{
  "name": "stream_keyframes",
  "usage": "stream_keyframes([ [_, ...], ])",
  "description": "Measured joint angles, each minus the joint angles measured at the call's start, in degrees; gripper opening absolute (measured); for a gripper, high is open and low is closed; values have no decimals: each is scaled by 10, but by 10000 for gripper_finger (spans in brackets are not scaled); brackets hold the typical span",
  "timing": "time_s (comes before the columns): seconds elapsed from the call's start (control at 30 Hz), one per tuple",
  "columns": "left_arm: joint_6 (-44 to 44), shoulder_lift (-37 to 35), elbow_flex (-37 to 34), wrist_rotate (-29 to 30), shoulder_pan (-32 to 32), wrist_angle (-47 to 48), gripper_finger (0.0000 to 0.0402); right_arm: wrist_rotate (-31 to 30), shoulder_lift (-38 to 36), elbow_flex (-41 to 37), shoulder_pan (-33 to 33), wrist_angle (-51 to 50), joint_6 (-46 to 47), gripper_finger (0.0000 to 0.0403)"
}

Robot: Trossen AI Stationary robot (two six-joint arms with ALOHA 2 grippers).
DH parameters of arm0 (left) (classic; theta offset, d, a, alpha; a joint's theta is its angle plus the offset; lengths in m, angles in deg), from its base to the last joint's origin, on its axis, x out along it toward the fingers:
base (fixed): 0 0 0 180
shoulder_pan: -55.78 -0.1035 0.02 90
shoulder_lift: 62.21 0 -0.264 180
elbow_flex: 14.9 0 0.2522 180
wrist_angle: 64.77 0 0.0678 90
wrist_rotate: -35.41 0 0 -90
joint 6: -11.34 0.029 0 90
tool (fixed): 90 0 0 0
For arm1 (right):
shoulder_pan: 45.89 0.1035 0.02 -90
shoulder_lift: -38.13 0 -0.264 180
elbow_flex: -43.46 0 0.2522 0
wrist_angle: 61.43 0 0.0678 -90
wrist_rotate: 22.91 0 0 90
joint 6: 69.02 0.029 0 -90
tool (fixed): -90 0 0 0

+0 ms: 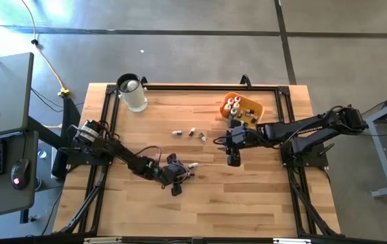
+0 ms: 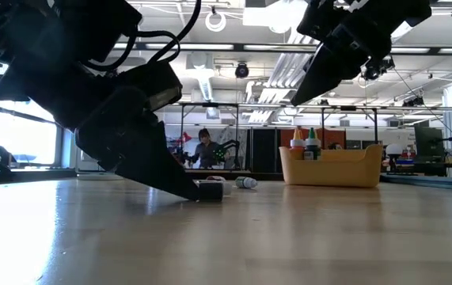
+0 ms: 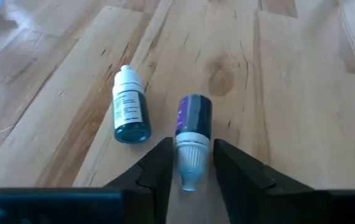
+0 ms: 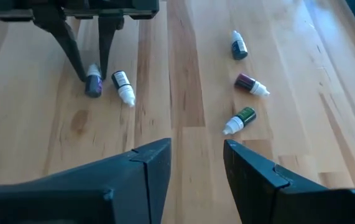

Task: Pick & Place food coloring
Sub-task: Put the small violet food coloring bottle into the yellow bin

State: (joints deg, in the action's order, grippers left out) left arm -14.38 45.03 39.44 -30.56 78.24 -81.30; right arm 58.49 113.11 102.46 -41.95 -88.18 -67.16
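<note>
A dark purple food coloring bottle (image 3: 194, 115) with a white cap lies on its side on the wood table, between the fingers of my left gripper (image 3: 192, 163) (image 1: 177, 177). A teal bottle (image 3: 130, 111) lies just beside it. Three more bottles (image 4: 245, 82) lie scattered toward the table's middle (image 1: 192, 133). Several bottles stand upright in the orange-yellow tray (image 1: 253, 107) near the far edge. My right gripper (image 4: 196, 163) (image 1: 234, 160) is open and hangs above bare wood, right of the scattered bottles. My left gripper pinches the purple bottle at its white cap end (image 3: 193, 148) between its two fingers. The fingers (image 4: 76, 57) come down slanting from above, along the bottle's length. The bottle lies flat on the table (image 4: 94, 86).
A white round container (image 1: 133, 93) stands at the table's far left corner. A black frame rail (image 1: 200, 87) runs along the far edge and both sides. Bare wood spreads over the near half (image 1: 207, 210). A person (image 2: 204, 147) shows far off in the room behind.
</note>
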Motion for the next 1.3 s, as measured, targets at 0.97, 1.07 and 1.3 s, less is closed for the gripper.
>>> stream_keyframes([
  [0.97,229,142,536,-95,-240,256,57,-158,-332,-134,103,-421,438,139],
  [1.07,229,192,617,-94,-264,296,57,-100,-346,-165,103,-393,430,139],
  [1.3,220,291,743,-43,-294,320,57,-106,-349,-180,103,-327,427,139],
])
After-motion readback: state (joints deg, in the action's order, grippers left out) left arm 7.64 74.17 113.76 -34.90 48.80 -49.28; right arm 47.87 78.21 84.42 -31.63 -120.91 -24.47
